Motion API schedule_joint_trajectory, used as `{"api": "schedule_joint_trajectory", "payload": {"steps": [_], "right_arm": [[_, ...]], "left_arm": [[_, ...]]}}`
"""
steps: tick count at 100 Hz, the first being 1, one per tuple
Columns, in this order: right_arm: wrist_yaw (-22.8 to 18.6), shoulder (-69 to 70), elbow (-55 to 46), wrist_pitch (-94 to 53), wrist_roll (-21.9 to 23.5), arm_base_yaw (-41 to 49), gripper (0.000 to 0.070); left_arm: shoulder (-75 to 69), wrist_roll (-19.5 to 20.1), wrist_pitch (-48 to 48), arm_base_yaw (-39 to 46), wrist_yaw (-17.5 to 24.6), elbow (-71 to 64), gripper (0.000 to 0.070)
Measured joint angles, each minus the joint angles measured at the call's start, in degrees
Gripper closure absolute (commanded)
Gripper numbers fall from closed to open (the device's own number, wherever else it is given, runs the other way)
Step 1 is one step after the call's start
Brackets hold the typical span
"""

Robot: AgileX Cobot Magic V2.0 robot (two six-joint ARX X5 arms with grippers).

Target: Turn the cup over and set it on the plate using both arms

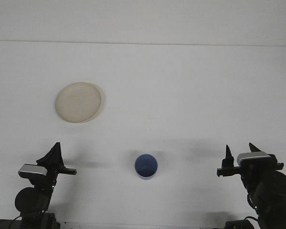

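Right gripper (239,151): low at the right edge of the front view, its two dark pointed fingers standing upward with a clear gap between them; spread apart, holding nothing.
Left gripper (55,153): low at the left edge, seen side-on as one dark wedge with a short bar sticking out to the right; whether its fingers are apart or together cannot be told. Nothing is seen in it.
Cup (146,166): blue, standing on the table between the two grippers, nearer the bottom edge of the view; its round mouth faces up and the dark blue inside shows. It touches neither gripper and stands well apart from both.
Plate (78,102): round, pale cream, lying flat on the table up and to the left of the cup, well apart from it; nothing lies on it.
Cup and plate: the cup is not on the plate; bare tabletop lies between them.
Table (190,86): plain white, matte, filling almost the whole view; soft grey shadows fall beside the cup and beside each gripper.
Far edge: a thin straight line runs across the upper part of the view, where the tabletop ends.
Wall (143,19): beyond that line, a plain pale grey band with no marks.
Arms' bases: dark round housings sit under each gripper at the bottom corners, partly cut off by the frame.
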Motion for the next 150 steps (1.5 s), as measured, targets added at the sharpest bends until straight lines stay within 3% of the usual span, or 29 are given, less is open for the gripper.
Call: {"api": "schedule_joint_trajectory", "payload": {"steps": [23,105,126,150], "right_arm": [[-0.02,-1.38,-3.56,10.14,-0.02,0.0,0.0212],[-0.02,-1.49,-3.56,10.25,-0.02,0.0,0.0212],[-0.02,-1.49,-3.56,10.25,-0.02,0.0,0.0212],[0.0,-1.49,-3.56,10.25,-0.02,0.0,0.0212]], "left_arm": [[-0.02,0.0,0.0,0.0,0.02,0.02,0.0689],[-0.02,-0.61,-0.24,0.0,0.0,0.13,0.0689],[2.14,-2.23,-12.81,0.0,0.02,10.12,0.0688],[15.23,-7.85,-29.44,0.0,2.19,30.91,0.0689]]}}
